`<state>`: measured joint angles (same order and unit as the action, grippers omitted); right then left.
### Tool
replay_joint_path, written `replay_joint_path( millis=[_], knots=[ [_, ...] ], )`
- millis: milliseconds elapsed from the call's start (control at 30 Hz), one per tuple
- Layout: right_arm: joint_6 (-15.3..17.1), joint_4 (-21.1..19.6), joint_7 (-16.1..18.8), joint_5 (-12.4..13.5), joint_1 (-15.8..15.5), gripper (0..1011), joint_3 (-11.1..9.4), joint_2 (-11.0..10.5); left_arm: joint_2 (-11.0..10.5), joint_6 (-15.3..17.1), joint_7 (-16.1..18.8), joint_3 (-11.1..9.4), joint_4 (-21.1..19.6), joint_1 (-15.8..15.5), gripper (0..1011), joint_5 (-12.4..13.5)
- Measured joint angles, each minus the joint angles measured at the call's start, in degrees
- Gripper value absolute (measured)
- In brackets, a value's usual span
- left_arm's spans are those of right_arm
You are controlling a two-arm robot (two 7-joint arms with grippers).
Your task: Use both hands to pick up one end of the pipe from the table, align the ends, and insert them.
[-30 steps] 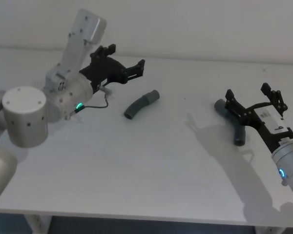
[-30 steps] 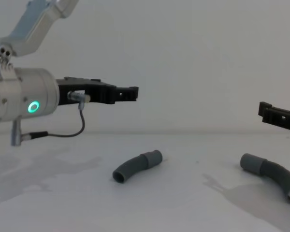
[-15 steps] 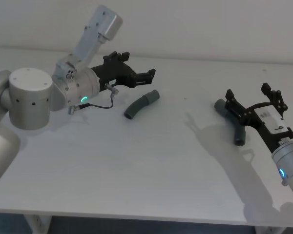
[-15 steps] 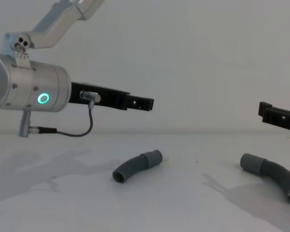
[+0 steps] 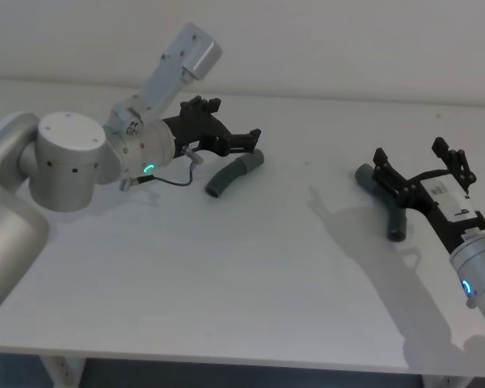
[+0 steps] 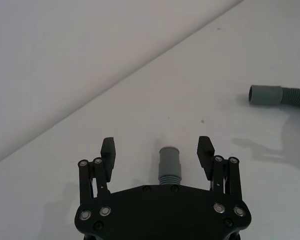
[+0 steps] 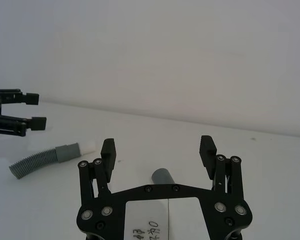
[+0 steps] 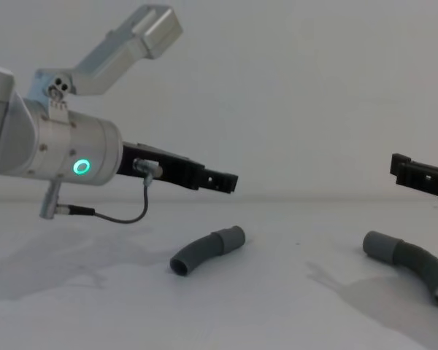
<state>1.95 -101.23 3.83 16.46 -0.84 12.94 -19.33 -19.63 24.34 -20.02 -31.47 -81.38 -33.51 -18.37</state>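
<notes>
As my left gripper (image 5: 249, 142) has swung over the left hose piece (image 5: 234, 172) — head: both spread wide, right gripper (image 5: 411, 155) over right hose piece (image 5: 397, 225), pieces on table (image 5: 226, 283) | left wrist: left cuff (image 6: 170, 161) centred | right wrist: right cuff (image 7: 162, 176) centred | chest: no contact — grasp next.

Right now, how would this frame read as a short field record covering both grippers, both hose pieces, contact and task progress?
hose 1: left curved dark grey ribbed hose piece, lying on the matte white table
hose 2: right curved dark grey ribbed hose piece, lying apart from it
left arm: left black two-finger gripper, open, hovering over hose 1's cuff
right arm: right black two-finger gripper, open, hovering over hose 2
contact: none
progress: nothing lifted or joined
</notes>
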Motion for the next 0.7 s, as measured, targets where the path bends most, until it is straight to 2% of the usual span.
replay_joint_path(
  millis=[333,700],
  knots=[
    [0.0,0.0,0.0,0.0,0.0,1000,0.0,0.0,0.98,-1.52,-0.41,-1.88,3.51,-1.14,1001,2.34],
    [0.0,0.0,0.0,0.0,0.0,1000,0.0,0.0,1.3,-1.28,-0.85,-2.64,4.8,-0.99,1001,3.46]
  ],
)
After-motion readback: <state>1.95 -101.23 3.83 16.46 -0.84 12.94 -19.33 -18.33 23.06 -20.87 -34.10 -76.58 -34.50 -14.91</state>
